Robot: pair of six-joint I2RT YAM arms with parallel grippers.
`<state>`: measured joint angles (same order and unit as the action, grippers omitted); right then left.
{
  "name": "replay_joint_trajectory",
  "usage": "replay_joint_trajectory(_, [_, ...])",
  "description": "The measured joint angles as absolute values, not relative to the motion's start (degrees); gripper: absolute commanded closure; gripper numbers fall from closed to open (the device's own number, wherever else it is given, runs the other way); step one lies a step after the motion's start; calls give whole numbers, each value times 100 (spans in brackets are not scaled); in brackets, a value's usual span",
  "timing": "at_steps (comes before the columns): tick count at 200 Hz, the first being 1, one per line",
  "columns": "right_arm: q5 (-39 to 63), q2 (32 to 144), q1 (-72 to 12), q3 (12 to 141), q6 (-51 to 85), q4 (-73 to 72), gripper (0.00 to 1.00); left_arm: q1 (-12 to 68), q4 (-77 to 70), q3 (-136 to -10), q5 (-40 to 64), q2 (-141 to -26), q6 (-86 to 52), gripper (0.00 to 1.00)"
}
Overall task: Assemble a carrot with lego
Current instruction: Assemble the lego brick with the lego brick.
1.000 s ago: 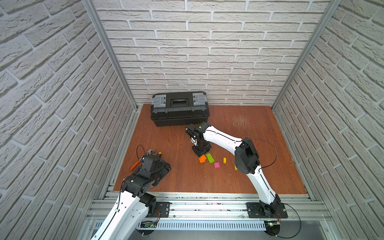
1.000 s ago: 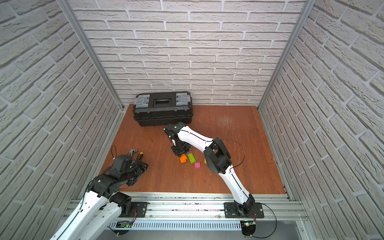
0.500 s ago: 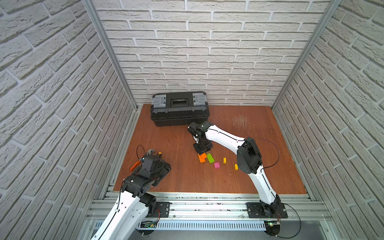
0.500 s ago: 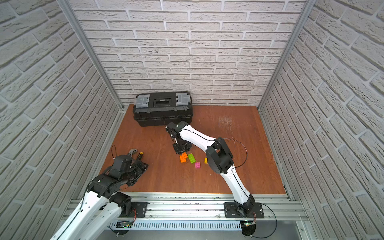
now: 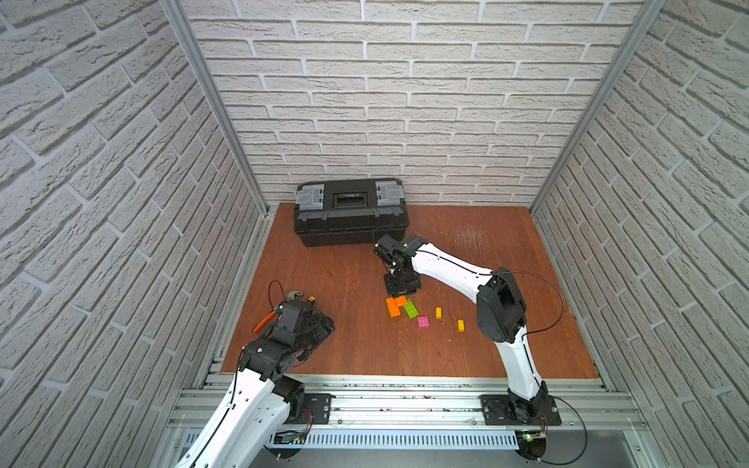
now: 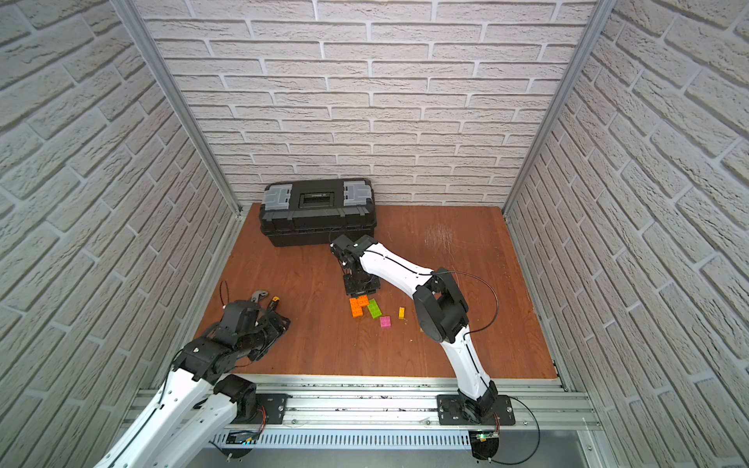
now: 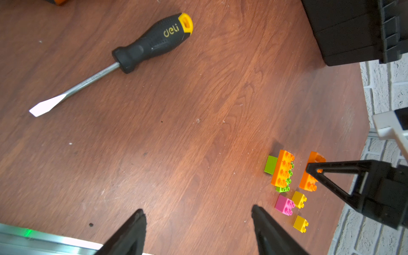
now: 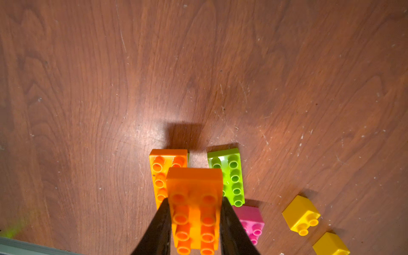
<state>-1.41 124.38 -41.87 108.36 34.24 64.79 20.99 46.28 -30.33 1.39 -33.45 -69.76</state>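
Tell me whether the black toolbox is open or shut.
Shut. In both top views the toolbox has its lid flat on the body, with no gap and nothing of the inside showing.

Clear board (image 5: 466, 356) front and right of the loose bricks (image 5: 410, 308), plus a wide lane between them and the left gripper (image 7: 197, 209), jaws spread. Blockers: toolbox (image 5: 350, 212) along the back wall; right gripper (image 8: 195, 199) clamped on a long orange brick (image 8: 194, 183), crowding the bricks from the toolbox side; screwdriver (image 7: 110, 64) and orange-handled tool (image 5: 263, 322) beside the left gripper.
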Motion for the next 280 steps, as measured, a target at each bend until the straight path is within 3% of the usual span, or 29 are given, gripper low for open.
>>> replay_joint_trajectory(280, [-172,12569,-4567,10700,3697,6296,86,2091,4545,-2912,183,-3225,-6910,22])
